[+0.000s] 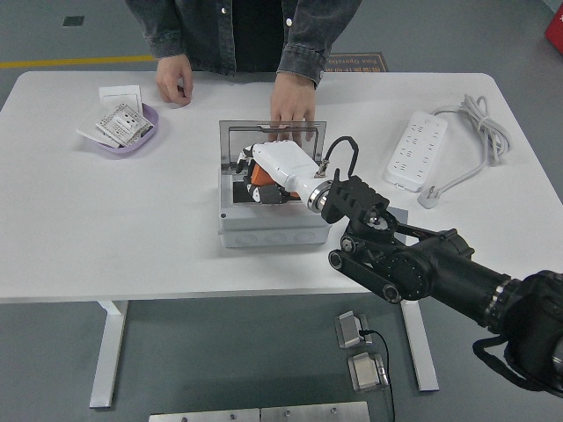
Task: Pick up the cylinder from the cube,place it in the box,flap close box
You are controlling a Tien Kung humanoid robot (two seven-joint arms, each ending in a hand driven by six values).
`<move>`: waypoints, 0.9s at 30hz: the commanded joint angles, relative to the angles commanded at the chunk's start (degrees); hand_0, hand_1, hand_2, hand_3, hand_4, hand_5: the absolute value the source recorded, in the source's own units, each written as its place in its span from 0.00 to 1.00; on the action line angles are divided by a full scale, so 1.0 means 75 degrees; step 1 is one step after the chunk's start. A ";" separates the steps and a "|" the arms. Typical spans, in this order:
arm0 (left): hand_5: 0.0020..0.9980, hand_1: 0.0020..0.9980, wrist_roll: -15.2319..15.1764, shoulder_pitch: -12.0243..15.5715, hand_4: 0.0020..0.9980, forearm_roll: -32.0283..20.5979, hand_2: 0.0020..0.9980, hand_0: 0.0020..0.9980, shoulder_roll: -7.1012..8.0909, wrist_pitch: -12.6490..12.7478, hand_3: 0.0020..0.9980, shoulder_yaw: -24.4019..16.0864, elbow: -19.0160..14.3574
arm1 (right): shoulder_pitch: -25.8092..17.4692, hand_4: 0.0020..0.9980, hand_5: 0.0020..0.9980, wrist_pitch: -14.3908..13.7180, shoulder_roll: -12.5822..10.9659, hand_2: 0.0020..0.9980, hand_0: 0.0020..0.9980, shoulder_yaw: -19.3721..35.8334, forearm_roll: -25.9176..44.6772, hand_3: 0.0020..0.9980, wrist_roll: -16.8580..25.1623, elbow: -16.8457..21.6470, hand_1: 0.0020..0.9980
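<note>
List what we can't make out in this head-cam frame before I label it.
- Head view: whether the orange cylinder has been let go; the right hand covers it.
- Head view: the floor of the box, hidden by the hand and wrist.
- Head view: the left hand, out of frame.
- Head view: print on the packets in the purple dish, too small.
- Head view: the person above the chest, cut off by the top edge.

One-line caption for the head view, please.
Right robot hand lowers an orange cylinder into the open grey box while a person's hand steadies its lid.
</note>
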 joint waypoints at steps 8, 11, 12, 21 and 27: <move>0.38 0.66 -0.0047 0.0003 0.68 -0.0168 0.56 0.64 0.0001 -0.0017 0.63 0.0236 0.0000 | -0.0064 0.83 0.49 0.0141 -0.0100 0.66 0.37 0.0159 -0.0209 0.75 0.0050 0.0039 0.39; 0.38 0.66 -0.0060 0.0001 0.67 -0.0192 0.56 0.64 -0.0006 -0.0021 0.62 0.0279 0.0000 | -0.0074 0.85 0.52 0.0138 -0.0120 0.63 0.35 0.0198 -0.0231 0.71 0.0085 0.0039 0.35; 0.38 0.66 -0.0061 -0.0001 0.67 -0.0187 0.56 0.64 -0.0007 -0.0023 0.62 0.0283 0.0000 | -0.0076 0.85 0.52 0.0134 -0.0122 0.63 0.35 0.0205 -0.0236 0.71 0.0092 0.0038 0.35; 0.38 0.66 -0.0066 -0.0001 0.67 -0.0194 0.55 0.64 -0.0019 -0.0064 0.62 0.0344 0.0000 | -0.0099 1.00 0.54 0.0105 -0.0110 0.69 0.39 0.0264 -0.0295 0.75 0.0105 0.0055 0.49; 0.38 0.66 -0.0057 -0.0001 0.67 -0.0136 0.55 0.64 -0.0058 -0.0116 0.62 0.0337 0.0000 | -0.0123 1.00 0.52 0.0086 -0.0121 0.70 0.45 0.0442 -0.0315 0.76 0.0139 0.0179 0.54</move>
